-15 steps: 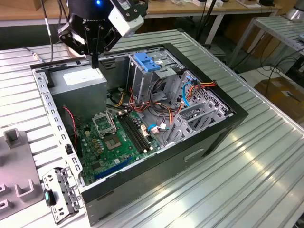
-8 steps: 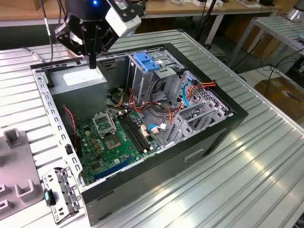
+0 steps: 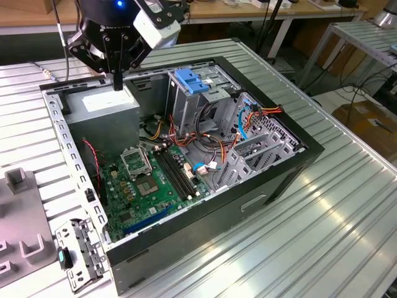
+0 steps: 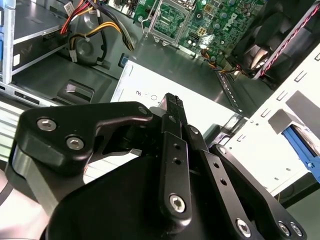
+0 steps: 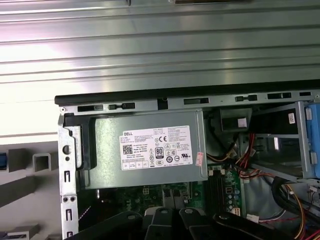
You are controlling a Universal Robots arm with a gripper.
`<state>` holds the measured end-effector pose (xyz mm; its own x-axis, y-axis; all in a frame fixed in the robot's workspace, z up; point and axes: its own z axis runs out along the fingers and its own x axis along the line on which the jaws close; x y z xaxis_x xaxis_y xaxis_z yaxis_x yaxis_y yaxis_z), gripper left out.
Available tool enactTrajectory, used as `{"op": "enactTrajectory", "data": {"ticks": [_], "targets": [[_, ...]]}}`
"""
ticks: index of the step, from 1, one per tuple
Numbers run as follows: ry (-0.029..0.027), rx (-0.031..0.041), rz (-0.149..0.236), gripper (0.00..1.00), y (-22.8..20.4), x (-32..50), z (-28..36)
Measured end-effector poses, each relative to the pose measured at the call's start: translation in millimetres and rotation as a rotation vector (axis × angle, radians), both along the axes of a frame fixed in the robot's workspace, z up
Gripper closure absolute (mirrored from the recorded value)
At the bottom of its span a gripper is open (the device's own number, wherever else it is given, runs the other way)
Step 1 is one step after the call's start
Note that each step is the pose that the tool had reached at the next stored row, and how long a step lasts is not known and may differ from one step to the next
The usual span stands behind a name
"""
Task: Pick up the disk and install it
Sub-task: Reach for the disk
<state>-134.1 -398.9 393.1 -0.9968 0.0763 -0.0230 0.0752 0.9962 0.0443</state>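
Observation:
The disk is at the right edge of the second wrist view. My gripper [image 3: 118,82] hangs over the back left corner of the open computer case [image 3: 267,180], just above the grey power-supply box [image 3: 102,105] with its white sticker. Its fingers stand together with nothing between them. In the second wrist view the fingertips [image 4: 173,104] point down at the box's top [image 4: 200,107]. The first wrist view looks down on the same box [image 5: 150,150] from above the case's edge.
A metal drive cage with a blue latch [image 3: 192,81] stands in the case's middle, bundled cables [image 3: 214,152] beside it and the green motherboard [image 3: 149,180] in front. A grey fixture [image 3: 22,217] lies on the ribbed metal table [image 3: 322,236] at the exterior view's left.

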Motion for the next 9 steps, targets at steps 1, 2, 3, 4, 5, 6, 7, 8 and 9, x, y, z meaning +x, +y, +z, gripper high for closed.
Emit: {"op": "enactTrajectory", "data": {"ticks": [1, 2, 3, 4, 5, 6, 7, 8, 9], "targets": [[0.0003, -0.0001, 0.000, 0.89, 0.0, -0.5, 0.0], [0.0007, 0.0000, 0.000, 0.89, 0.0, -1.9, -0.1], [0.0010, -0.0001, 0.000, 0.89, 0.0, -2.5, -0.1], [0.0013, -0.0001, 0.000, 0.89, 0.0, -2.8, -0.1], [0.0015, 0.0000, 0.000, 0.89, 0.0, -3.6, -0.1], [0.0017, -0.0001, 0.000, 0.89, 0.0, -4.1, -0.1], [0.0019, 0.0000, 0.000, 0.89, 0.0, -4.7, -0.2], [0.0020, 0.0000, 0.000, 0.89, 0.0, -5.3, -0.2], [0.0022, 0.0000, 0.000, 0.89, 0.0, -6.0, -0.2]]}}
